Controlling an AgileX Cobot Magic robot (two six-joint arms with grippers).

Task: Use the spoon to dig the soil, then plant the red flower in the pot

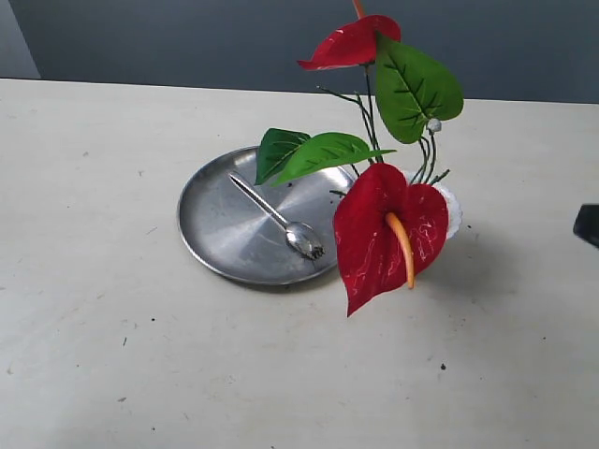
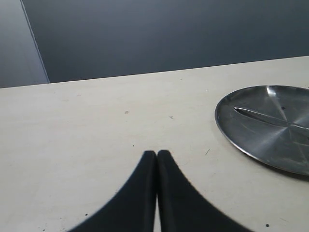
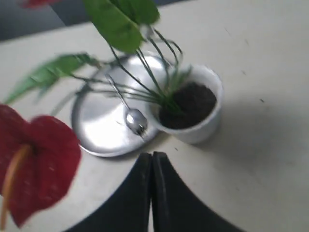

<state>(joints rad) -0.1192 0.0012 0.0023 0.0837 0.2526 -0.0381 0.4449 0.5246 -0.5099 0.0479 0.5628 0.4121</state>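
Observation:
The red flower [image 1: 387, 234] stands upright with its green stems [image 3: 154, 79] set in the dark soil [image 3: 190, 104] that fills the white pot [image 3: 205, 128]. In the exterior view its blooms and leaves hide most of the pot [image 1: 452, 210]. The spoon [image 1: 281, 221] lies in the steel plate [image 1: 220, 224], bowl toward the pot. My right gripper [image 3: 152, 155] is shut and empty, a short way from the pot; only a dark edge of it [image 1: 588, 224] shows at the right border. My left gripper [image 2: 156, 153] is shut and empty over bare table, left of the plate [image 2: 270, 128].
The pale table [image 1: 140, 355] carries a few scattered dark specks. A dark grey wall [image 1: 187, 42] runs behind its far edge.

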